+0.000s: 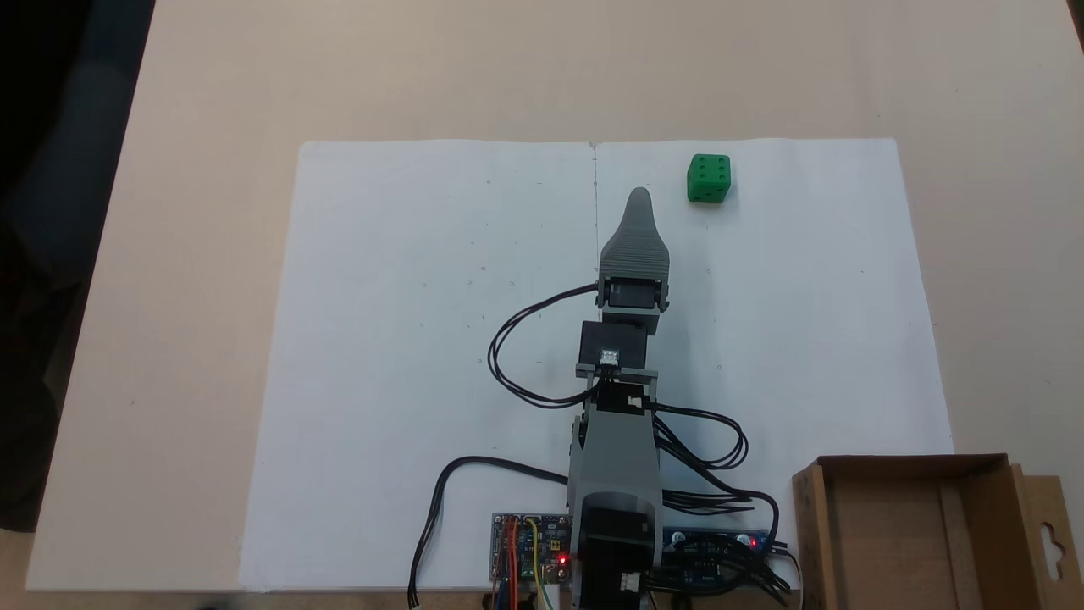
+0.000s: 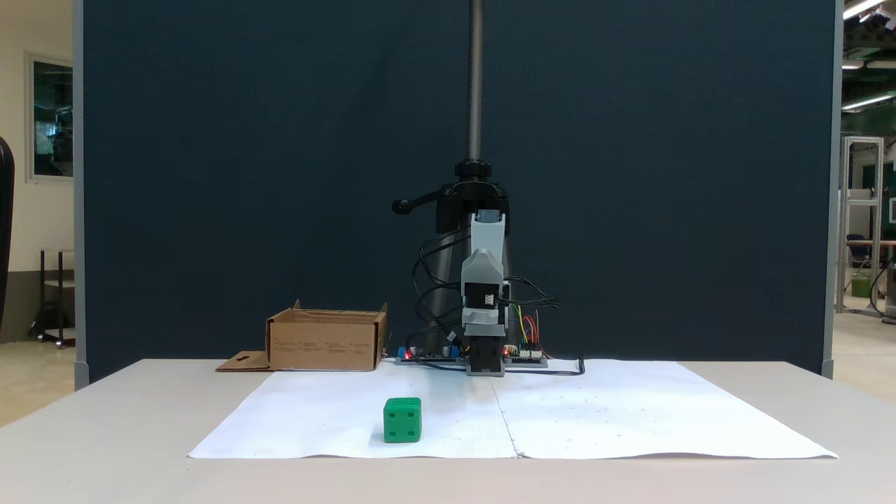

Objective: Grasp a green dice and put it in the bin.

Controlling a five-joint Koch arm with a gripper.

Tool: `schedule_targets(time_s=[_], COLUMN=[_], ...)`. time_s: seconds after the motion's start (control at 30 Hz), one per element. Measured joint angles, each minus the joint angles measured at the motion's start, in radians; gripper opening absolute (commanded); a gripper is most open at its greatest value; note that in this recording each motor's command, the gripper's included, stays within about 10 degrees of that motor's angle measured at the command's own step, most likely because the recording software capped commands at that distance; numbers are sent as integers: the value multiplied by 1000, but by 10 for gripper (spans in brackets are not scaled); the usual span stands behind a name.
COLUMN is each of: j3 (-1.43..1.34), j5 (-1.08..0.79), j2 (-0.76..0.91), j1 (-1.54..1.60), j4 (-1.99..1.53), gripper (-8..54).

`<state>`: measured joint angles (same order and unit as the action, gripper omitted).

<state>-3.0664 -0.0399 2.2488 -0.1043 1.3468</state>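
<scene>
Fixed view: green dice [image 1: 709, 179] near paper's [image 1: 423, 339] far edge.

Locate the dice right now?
In both fixed views the dice sits on the white paper, apart from the gripper: from above, right of its tip; the bin is far off.
</scene>
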Motion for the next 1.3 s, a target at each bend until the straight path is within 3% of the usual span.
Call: schedule_targets(time_s=[0.7, 1.03, 1.3], j3=[0, 3, 178], j5=[0, 0, 0], j2=[0, 0, -2], j1=[86, 86, 78], j4=[2, -2, -296], gripper=[450, 414, 414])
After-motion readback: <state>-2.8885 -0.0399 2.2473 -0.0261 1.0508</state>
